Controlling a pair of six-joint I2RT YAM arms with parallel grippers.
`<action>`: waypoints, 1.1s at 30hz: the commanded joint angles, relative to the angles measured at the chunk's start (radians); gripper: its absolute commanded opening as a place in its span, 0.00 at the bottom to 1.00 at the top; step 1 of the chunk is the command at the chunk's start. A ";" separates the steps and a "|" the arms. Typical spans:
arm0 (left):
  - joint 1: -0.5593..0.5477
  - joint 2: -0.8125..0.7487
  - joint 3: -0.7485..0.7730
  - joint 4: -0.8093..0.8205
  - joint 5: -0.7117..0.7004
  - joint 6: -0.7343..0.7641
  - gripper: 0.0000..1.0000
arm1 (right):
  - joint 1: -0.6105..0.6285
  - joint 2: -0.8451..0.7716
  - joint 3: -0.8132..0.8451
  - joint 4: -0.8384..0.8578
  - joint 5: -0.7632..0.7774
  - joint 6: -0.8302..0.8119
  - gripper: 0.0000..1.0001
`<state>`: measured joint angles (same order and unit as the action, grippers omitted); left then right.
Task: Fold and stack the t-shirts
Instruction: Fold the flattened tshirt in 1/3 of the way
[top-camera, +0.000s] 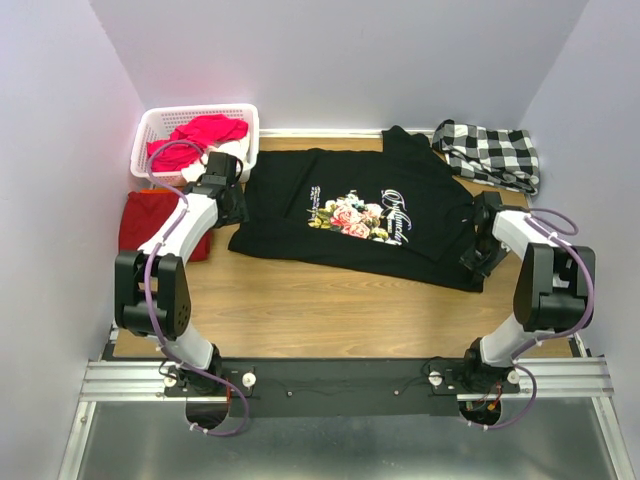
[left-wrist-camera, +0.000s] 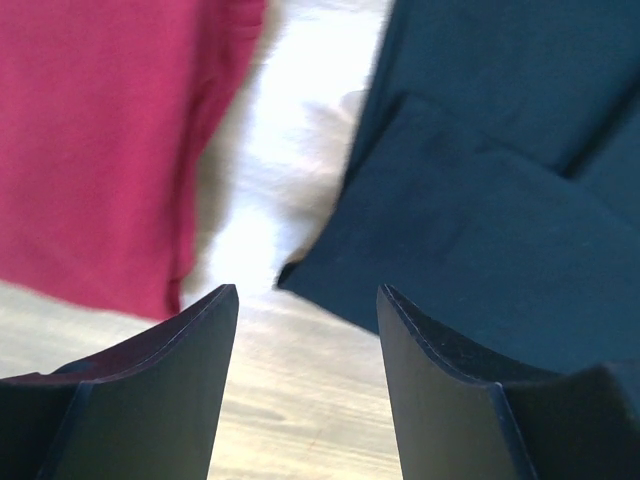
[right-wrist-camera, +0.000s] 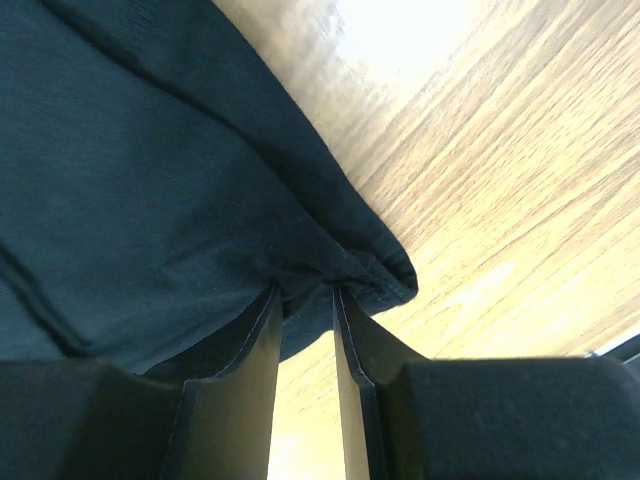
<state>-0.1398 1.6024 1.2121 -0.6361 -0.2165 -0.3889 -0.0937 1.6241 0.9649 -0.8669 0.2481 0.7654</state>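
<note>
The black t-shirt with a pink-rose print and white script lies spread on the table. My right gripper is part open at its lower right corner, with the black cloth between the parted fingertips. My left gripper is open and empty a hand's breadth above the table, by the shirt's left corner. The dark-red t-shirt lies folded at the table's left edge, and shows in the left wrist view, left of the open fingers.
A white basket at the back left holds a bright red garment. A black-and-white checked cloth lies at the back right. Bare wood table runs between the shirt and the arm bases.
</note>
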 joint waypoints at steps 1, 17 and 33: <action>-0.012 0.043 0.001 0.085 0.127 0.016 0.67 | -0.005 -0.036 0.098 -0.046 0.042 -0.032 0.36; -0.066 0.151 -0.002 0.084 0.125 0.033 0.65 | 0.003 0.014 0.189 -0.009 -0.102 -0.178 0.43; -0.075 0.194 -0.068 -0.092 0.043 -0.076 0.61 | 0.017 0.177 0.164 -0.017 -0.228 -0.268 0.44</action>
<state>-0.2119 1.7885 1.1858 -0.6487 -0.1398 -0.4030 -0.0841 1.7771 1.1610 -0.8761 0.0555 0.5125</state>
